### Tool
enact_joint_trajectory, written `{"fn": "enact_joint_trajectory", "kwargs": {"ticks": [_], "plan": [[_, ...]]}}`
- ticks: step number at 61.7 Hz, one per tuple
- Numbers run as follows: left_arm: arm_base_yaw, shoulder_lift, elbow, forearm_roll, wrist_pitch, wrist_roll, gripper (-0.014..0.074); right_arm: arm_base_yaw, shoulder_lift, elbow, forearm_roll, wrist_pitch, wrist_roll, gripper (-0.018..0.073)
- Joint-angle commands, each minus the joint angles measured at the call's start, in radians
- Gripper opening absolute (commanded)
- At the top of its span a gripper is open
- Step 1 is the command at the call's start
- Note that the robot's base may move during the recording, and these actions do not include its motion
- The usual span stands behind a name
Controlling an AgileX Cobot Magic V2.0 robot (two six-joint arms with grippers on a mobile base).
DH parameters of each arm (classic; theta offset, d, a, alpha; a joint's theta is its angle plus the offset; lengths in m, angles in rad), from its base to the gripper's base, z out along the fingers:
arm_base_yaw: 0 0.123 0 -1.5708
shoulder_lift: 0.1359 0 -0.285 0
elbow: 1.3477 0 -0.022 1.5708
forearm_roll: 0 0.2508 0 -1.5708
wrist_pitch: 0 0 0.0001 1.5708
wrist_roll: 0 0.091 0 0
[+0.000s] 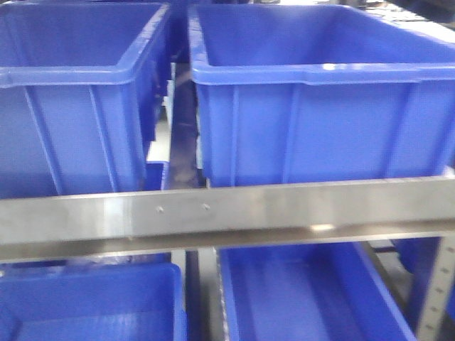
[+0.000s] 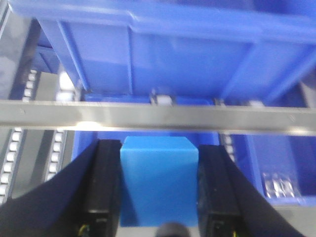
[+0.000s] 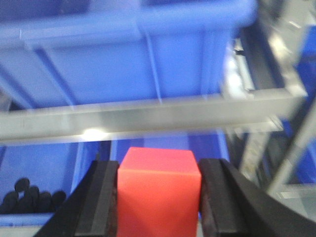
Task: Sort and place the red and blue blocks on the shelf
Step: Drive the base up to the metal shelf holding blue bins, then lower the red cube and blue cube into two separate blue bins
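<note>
Filling the front view, the shelf [image 1: 430, 298] is carrying blue bins on two levels. Two big ones [image 1: 320, 106] are sitting side by side above its silver rail [image 1: 227, 213] with a dark gap between them, and two more [image 1: 306, 298] are showing below it. Two screws [image 1: 182, 209] are sitting near the rail's middle. In the left wrist view, white rollers [image 2: 12, 158] are running down the left side under the rail.

The left end effector [image 2: 159, 153] is pinching the blue block [image 2: 159, 187] between its black fingers [image 2: 106, 182]. It is holding the block in the air, where it is appearing just below the rail with a lower bin behind it. The right end effector [image 3: 159, 168] is gripping the red block [image 3: 158, 197] the same way, its fingers pressing both side faces. That block is also hanging below the rail in its view. To its left, a lower bin is holding small dark items [image 3: 32, 197], too blurred to identify.
</note>
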Motion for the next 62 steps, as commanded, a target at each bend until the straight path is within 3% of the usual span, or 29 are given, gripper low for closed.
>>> {"fn": "enact_joint_trajectory", "kwargs": {"ticks": [1,62], "plan": [[0.0,0.003,-0.029,0.012,-0.07,-0.005,0.0125,-0.006,-0.001,-0.028,-0.01,-0.088,-0.007,0.0049],[0.0,0.003,-0.029,0.012,-0.07,-0.005,0.0125,-0.006,-0.001,-0.028,-0.01,-0.088,-0.007,0.0049]]}}
